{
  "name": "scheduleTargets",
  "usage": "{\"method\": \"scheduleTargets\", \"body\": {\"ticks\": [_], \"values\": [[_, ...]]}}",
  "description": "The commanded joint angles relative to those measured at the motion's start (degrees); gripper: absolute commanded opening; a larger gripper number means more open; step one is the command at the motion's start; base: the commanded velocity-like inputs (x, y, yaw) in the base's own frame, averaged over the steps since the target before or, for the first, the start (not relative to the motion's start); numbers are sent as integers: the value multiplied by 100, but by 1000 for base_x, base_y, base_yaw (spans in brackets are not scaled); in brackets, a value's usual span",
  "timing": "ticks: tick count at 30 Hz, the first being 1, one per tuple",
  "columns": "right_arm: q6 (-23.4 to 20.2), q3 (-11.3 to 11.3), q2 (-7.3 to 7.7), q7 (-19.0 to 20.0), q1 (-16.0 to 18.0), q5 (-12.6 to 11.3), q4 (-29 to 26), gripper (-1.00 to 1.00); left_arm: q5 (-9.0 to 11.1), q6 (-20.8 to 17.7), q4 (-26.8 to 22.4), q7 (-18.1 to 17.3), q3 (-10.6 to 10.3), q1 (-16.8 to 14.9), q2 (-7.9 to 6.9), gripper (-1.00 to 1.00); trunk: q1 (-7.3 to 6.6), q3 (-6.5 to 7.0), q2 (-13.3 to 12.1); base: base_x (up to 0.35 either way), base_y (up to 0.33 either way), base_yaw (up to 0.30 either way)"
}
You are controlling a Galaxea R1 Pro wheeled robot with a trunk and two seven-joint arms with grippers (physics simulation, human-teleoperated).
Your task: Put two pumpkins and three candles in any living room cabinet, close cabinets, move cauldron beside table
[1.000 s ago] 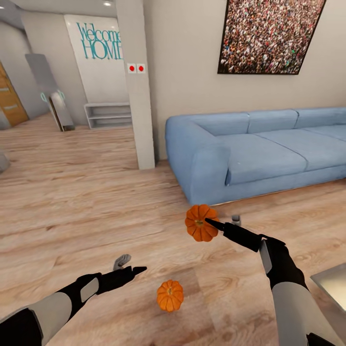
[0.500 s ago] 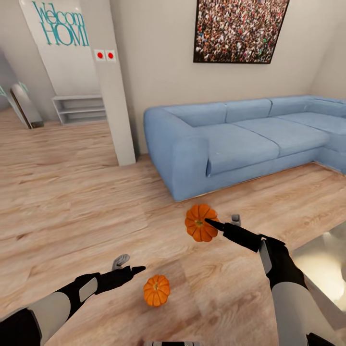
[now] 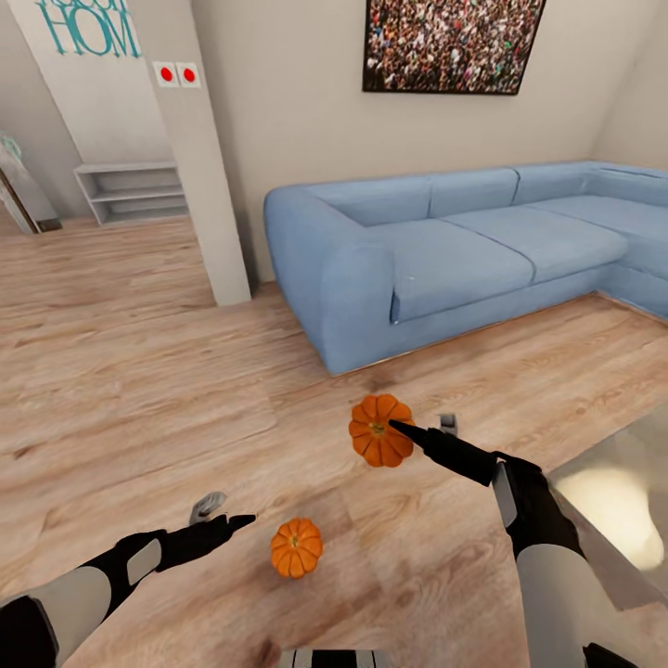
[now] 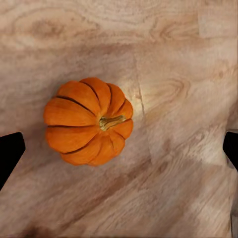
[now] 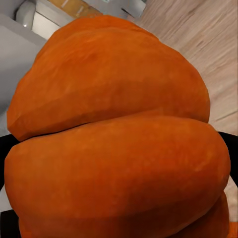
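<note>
Currently, by item:

Right gripper (image 3: 394, 427): clamped on a pumpkin (image 3: 378, 430), held clear of the wood floor (image 3: 139, 390) in front of the blue sofa (image 3: 445, 250). In the head view one dark finger lies across the pumpkin's top.
Held pumpkin, right wrist view: orange ribs (image 5: 114, 134) sit hard against the lens; dark finger edges show at both sides. A strip of floor and pale furniture appear behind it.
Left gripper (image 3: 223, 515): jaws apart, hanging low over the floor, just beside the second pumpkin (image 3: 296, 547).
Second pumpkin: resting on the floor, upright, apart from both grippers. The left wrist view looks straight down on it (image 4: 89, 121), showing the brownish stem at centre and a black fingertip (image 4: 10, 153) at each side, neither touching it.
Grey objects: one small grey piece (image 3: 206, 507) on the left gripper, another (image 3: 448, 423) on the right gripper; both part of the grippers.
Table (image 3: 612, 501): shiny grey metal top at the head view's right edge, near the right arm.
Background, head view: pale pillar (image 3: 199, 158) with two red buttons, white shelf (image 3: 130, 190), framed crowd picture (image 3: 450, 44).
</note>
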State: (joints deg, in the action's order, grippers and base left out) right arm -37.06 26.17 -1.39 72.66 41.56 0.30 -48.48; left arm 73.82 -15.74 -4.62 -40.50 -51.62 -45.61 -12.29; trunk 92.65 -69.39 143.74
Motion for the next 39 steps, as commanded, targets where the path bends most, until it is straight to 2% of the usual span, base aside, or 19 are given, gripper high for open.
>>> {"method": "scheduleTargets", "body": {"ticks": [1,5,11,15,18,25,39], "values": [[-13,2,-6,3,1,-13,-2,-100,1,0,2,-1,3,0,1,100,2,-23,2,0,0,282],[-12,2,-10,2,1,-17,-6,-100,1,0,4,-2,3,0,7,100,12,-111,7,0,0,245],[-4,-3,-9,9,1,-18,-12,-100,1,0,5,-13,3,0,9,100,28,-244,15,0,0,38],[-1,-137,-9,14,1,-16,-16,-100,1,15,5,-19,3,0,8,100,28,-244,15,0,0,2],[4,-215,-7,19,1,-20,-20,-100,-4,24,5,-7,3,0,19,100,36,-311,19,0,0,0],[13,-242,-11,20,1,-21,-21,-100,-13,27,5,22,3,0,25,100,54,-466,29,0,0,19],[12,-244,-11,22,1,-29,-21,-100,-17,27,5,27,3,0,25,100,90,-776,47,0,0,264]]}}
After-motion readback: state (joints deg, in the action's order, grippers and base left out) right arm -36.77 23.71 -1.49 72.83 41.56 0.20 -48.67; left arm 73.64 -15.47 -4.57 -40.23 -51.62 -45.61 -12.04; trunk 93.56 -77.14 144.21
